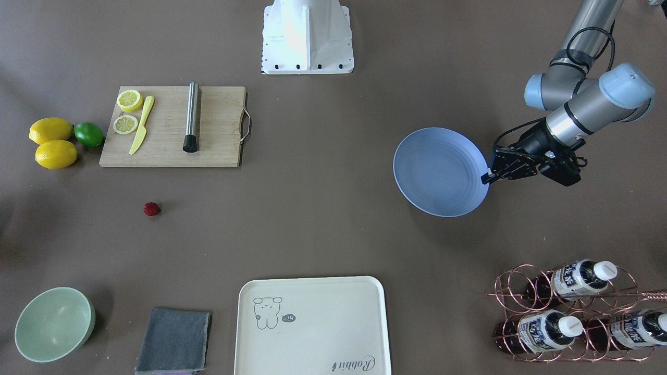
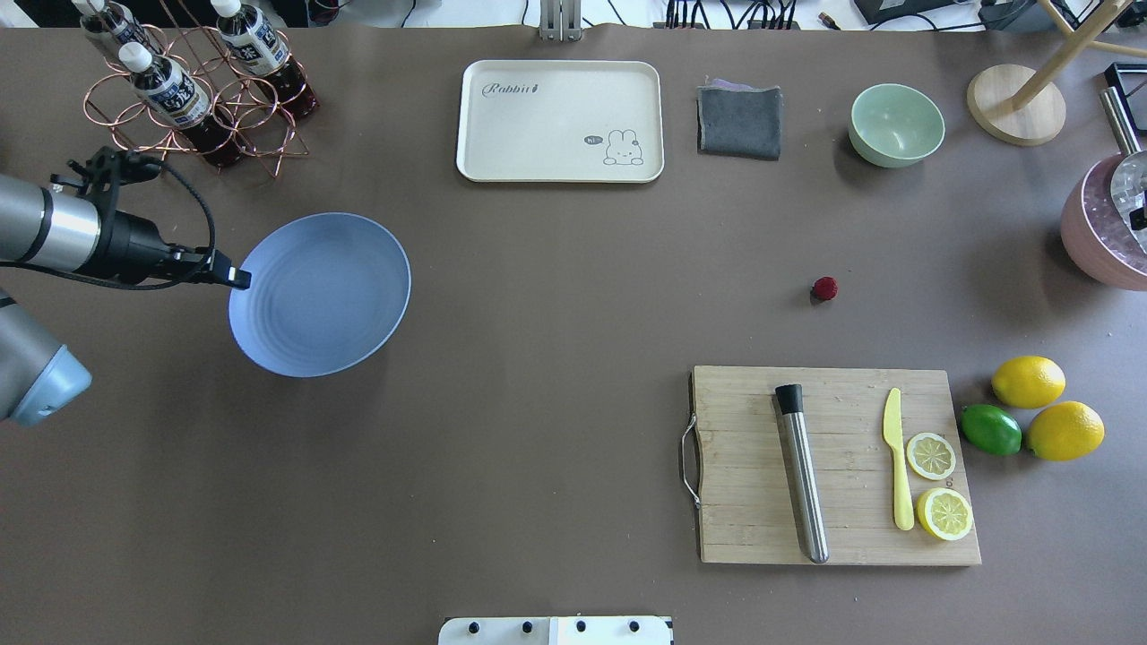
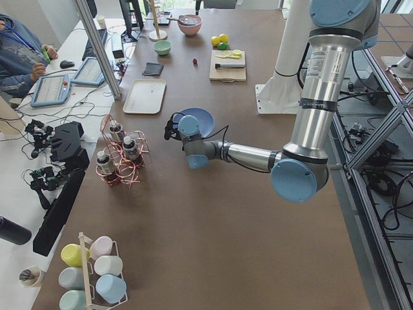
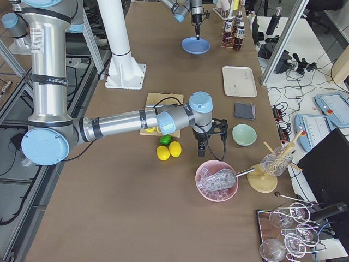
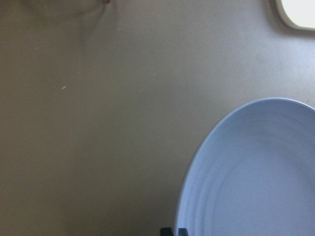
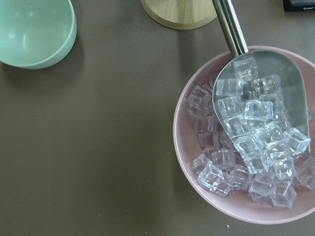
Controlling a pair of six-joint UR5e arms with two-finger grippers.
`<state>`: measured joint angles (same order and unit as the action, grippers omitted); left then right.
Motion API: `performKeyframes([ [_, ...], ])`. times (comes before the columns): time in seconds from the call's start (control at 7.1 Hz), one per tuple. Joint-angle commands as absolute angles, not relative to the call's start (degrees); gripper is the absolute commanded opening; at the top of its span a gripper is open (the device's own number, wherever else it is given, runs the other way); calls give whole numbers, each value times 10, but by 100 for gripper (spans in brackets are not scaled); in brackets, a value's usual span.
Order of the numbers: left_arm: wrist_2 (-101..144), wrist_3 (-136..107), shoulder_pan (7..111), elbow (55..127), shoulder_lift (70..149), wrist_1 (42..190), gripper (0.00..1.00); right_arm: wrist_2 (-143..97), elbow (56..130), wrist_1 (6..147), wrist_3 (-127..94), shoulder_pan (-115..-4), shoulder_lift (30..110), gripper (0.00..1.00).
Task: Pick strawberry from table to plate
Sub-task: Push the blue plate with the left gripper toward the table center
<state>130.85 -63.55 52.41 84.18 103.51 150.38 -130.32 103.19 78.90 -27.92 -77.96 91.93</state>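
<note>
The strawberry (image 2: pixel 825 288) is a small dark-red berry lying alone on the table (image 2: pixel 538 358), between the cutting board and the green bowl; it also shows in the front view (image 1: pixel 151 209). The light-blue plate (image 2: pixel 318 294) is far off on the robot's left side, one edge tilted up. My left gripper (image 2: pixel 240 278) is shut on the plate's rim (image 1: pixel 484 174), and the left wrist view shows the plate (image 5: pixel 256 172) just beyond the fingertips. My right gripper (image 4: pixel 210 134) hangs near the pink ice bowl; I cannot tell if it is open or shut.
A wooden cutting board (image 2: pixel 744 466) carries a steel muddler, yellow knife and lemon slices. Two lemons (image 2: pixel 1028 381) and a lime (image 2: pixel 990 429) sit beside it. Further back: green bowl (image 2: pixel 896 124), grey cloth (image 2: pixel 739 121), cream tray (image 2: pixel 560 121), bottle rack (image 2: pixel 197 90), pink ice bowl (image 6: pixel 184 147).
</note>
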Motion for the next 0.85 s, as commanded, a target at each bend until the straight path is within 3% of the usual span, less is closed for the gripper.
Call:
performKeyframes([
  [0.0,1260,-650,477,839,1152,1377,0,-1304,1031,789,-280,-780,918,100],
  [0.28,1181,-670,410,837,1235,1288,0,-1304,1025,789,-280,-780,917,100],
  [0.7,1110,-679,373,801,1267,1285,0,-1304,1020,789,-280,-780,913,100],
])
